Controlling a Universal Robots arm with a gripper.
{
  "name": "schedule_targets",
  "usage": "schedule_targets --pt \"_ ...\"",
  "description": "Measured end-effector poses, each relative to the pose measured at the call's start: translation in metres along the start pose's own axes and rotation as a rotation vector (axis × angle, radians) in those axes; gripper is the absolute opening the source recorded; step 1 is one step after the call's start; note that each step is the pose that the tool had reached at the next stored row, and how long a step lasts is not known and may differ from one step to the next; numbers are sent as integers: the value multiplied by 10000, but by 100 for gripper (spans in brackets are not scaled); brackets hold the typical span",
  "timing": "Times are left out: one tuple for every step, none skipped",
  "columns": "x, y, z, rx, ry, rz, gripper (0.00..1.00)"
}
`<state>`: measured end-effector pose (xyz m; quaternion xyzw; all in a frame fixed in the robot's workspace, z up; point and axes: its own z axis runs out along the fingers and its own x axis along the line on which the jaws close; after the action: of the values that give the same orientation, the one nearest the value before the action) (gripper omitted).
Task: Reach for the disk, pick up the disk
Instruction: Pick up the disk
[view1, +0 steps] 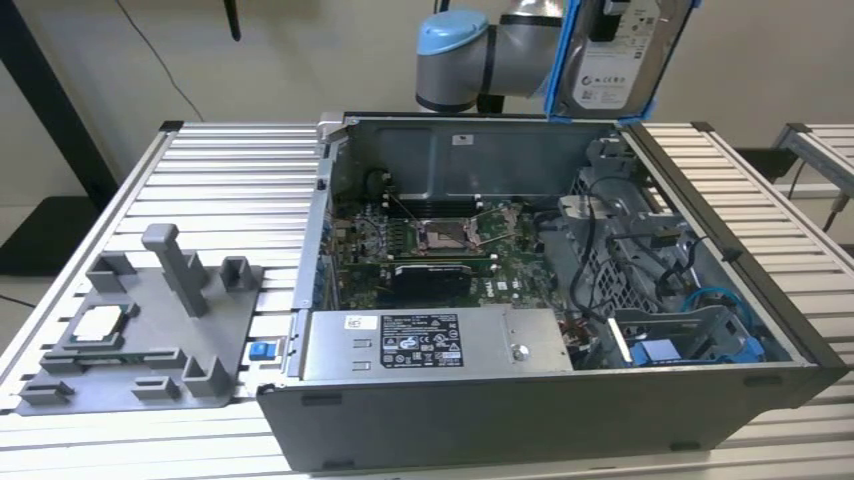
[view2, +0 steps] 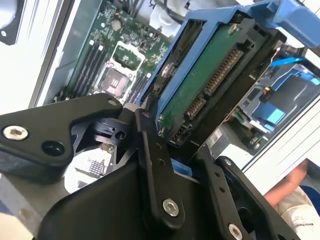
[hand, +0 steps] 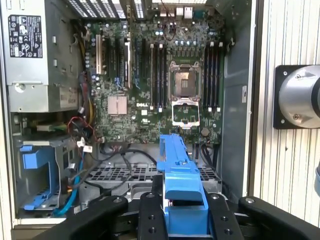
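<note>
The pick-up looks done — the disk (view1: 625, 55) hangs in the air above the back wall of the open computer case (view1: 534, 430), clear of everything inside. In the second wrist view the gripper (view2: 170, 145) is closed on the disk's blue frame, its fingers (view2: 152, 165) pressed against it. Below lies the motherboard (hand: 160, 75) — nothing seems left but holding on.
</note>
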<state>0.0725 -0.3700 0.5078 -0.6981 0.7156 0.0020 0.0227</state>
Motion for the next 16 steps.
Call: schedule_targets --pt "-1 -32 1 0 1 2 0" --pt "-1 -64 2 -1 1 1 0" --pt "-2 -93 3 0 1 0 0" --pt "-3 -123 3 0 1 0 0" --pt "-3 -151 5 0 -1 1 0" --pt "-4 -175 5 0 0 0 0" --pt "-5 -200 6 0 0 0 0" --pt "-5 -219 6 -1 1 0 0" --pt "-6 -236 7 0 -1 1 0" --pt "-6 -248 8 0 -2 1 0" --pt "-7 -252 8 0 -2 1 0" --pt "-7 -252 8 0 -1 1 0" --pt "-6 -252 7 0 1 2 0" --pt "-6 -253 8 0 0 1 0" --pt "-6 -254 8 0 0 1 0" --pt "-6 -254 8 0 0 1 0"
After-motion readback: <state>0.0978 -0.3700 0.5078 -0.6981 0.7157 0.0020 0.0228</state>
